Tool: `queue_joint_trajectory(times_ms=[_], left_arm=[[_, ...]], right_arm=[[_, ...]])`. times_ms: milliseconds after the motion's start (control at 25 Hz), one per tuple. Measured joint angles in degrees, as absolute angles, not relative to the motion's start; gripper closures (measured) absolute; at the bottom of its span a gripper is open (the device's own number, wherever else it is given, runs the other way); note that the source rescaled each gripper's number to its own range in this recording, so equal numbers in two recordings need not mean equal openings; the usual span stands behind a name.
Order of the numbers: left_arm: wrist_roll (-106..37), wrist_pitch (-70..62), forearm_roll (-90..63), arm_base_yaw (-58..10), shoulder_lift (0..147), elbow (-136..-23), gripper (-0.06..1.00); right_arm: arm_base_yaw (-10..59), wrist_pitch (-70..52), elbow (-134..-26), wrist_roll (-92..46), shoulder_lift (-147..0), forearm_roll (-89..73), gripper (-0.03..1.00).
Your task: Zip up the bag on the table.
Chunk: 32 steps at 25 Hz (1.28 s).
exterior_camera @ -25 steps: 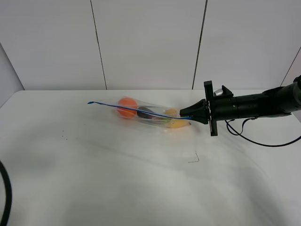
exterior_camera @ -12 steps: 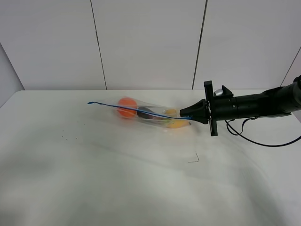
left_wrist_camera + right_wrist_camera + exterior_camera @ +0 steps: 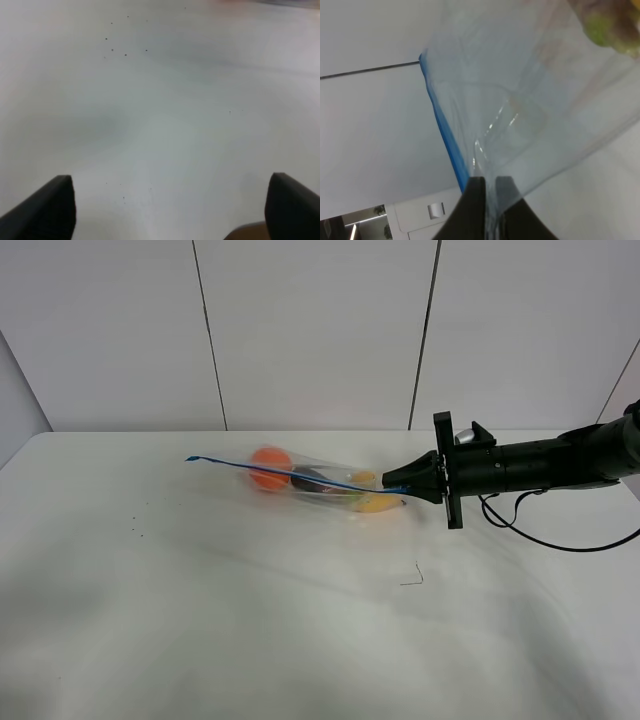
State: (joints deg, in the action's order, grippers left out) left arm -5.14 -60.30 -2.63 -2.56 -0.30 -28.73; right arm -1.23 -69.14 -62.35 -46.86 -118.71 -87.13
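Black and nearly level, the right arm (image 3: 545, 466) reached in from the right edge toward the middle of the scene, low over the far part of the table (image 3: 250, 620). Its right gripper (image 3: 397, 480) pointed left, and its jaws were pressed together on the right end of the bag (image 3: 315, 480); the right wrist view showed the two dark fingertips (image 3: 476, 200) nipped on clear plastic just beside the blue zipper strip (image 3: 445, 135). A black cable (image 3: 545, 535) looped down from the arm onto the tabletop on the right.

The left gripper (image 3: 170, 210) did not show in the high view. Its own camera caught two dark fingertips (image 3: 50, 210) standing well apart over bare white surface, with nothing between them.

The table was plain matte white, marked with a few dark specks (image 3: 135, 531) on the left and a small dark bent scrap (image 3: 413, 578) near the middle right. Behind it stood a white panelled wall (image 3: 310, 330) with thin dark seams.

The bag lay at the far middle of the table, stretched left to right. Its zipper strip ran as a thin blue line from a free tip on the left to the pinched end on the right. Through the plastic showed an orange (image 3: 270, 466) on the left, a dark purple eggplant (image 3: 318, 480) in the middle and a yellow pear (image 3: 374, 502) nearest the gripper. Whether the zip was closed along its length could not be told.
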Motion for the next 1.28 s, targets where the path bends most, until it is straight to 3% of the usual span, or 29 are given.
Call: queue_joint_trajectory(times_ms=[120, 240, 480, 600, 720, 1000, 1280], left_arm=[[-5.14, -60.30, -2.63, -2.56, -0.30, -28.73, -0.05], [-5.14, -60.30, -2.63, -2.56, -0.30, -28.73, -0.05], [-5.14, -60.30, -2.63, -2.56, -0.30, -28.56, -0.05], [-5.14, -60.30, -2.63, -2.56, -0.30, -28.56, -0.05], [-5.14, -60.30, -2.63, -2.56, -0.30, -28.49, -0.05], [-5.14, -60.30, -2.63, -2.56, -0.30, -28.42, -0.05], [-5.14, -60.30, -2.63, -2.56, -0.30, -28.42, -0.05]], right_arm=[[-1.23, -69.14, -62.35, -46.86, -118.71, -86.65, 0.97], [-1.23, -69.14, -62.35, -46.86, -118.71, -85.79, 0.89], [-1.23, -67.52, -62.35, -45.76, -118.71, -81.89, 0.37], [-1.23, -65.17, -63.24, -43.38, -118.71, -76.92, 0.18], [-1.23, -64.62, -67.31, -37.20, -118.71, -66.34, 0.13], [-1.23, -66.89, -83.91, -17.45, -118.70, -35.77, 0.12], [-1.23, -68.98, -93.92, -6.81, -118.20, -12.75, 0.12]])
